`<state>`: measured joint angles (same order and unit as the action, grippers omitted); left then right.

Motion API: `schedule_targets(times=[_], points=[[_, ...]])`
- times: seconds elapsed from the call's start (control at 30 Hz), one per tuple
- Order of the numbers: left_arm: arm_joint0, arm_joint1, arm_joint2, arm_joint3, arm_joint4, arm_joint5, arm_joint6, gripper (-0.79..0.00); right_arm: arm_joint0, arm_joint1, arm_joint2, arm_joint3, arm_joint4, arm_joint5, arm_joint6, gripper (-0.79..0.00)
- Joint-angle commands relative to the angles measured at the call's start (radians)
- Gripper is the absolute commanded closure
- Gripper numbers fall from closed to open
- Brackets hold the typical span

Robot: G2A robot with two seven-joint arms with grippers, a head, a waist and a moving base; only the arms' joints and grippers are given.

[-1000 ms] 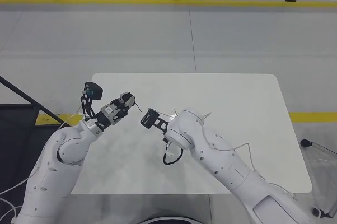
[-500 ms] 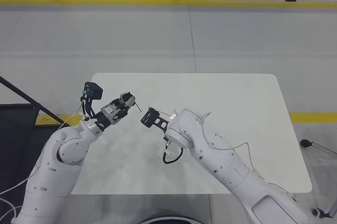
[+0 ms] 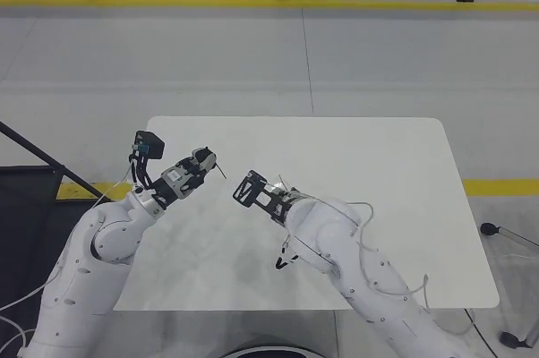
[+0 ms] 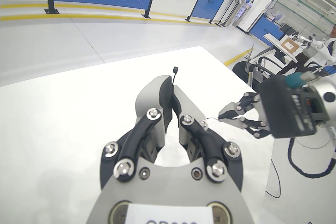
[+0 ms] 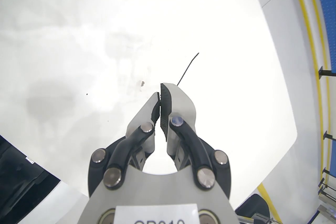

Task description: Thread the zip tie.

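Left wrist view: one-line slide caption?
Left gripper clamps the zip tie, head protruding past its fingertips; right gripper pinches the thin tail.

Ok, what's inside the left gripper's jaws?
A black zip tie, its square head sticking out beyond the left gripper. The stretch clamped between the jaws is covered.

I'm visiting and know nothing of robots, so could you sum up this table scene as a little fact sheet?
Surface: white rectangular table
Left gripper: shut on thin black plastic zip tie, square head poking out
Right gripper: shut on thin black strip, probably the tie's tail, tip free
Threading: not yet done; grippers apart above the table
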<state>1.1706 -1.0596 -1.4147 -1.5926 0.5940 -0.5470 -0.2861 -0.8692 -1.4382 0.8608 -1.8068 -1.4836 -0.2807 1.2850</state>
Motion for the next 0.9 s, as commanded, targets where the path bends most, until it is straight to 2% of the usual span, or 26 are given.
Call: schedule_targets(times=[0.0, 0.17, 0.27, 0.87], points=[[0.002, 0.0, 0.001, -0.001, 0.0, 0.002, 0.001, 0.0, -0.054, 0.017, 0.047, -0.094, -0.022, -0.069, -0.027, 0.0], [0.009, -0.001, 0.019, -0.02, 0.017, -0.001, -0.019, 0.0, -0.155, 0.05, 0.153, -0.238, -0.02, -0.213, -0.105, 0.0], [0.004, 0.001, 0.032, -0.023, 0.043, -0.026, -0.051, 0.0, -0.162, 0.051, 0.161, -0.244, -0.015, -0.213, -0.111, 0.0], [0.01, 0.0, 0.041, -0.035, 0.051, -0.022, -0.049, 0.0, -0.162, 0.051, 0.161, -0.244, -0.015, -0.213, -0.111, 0.0]])
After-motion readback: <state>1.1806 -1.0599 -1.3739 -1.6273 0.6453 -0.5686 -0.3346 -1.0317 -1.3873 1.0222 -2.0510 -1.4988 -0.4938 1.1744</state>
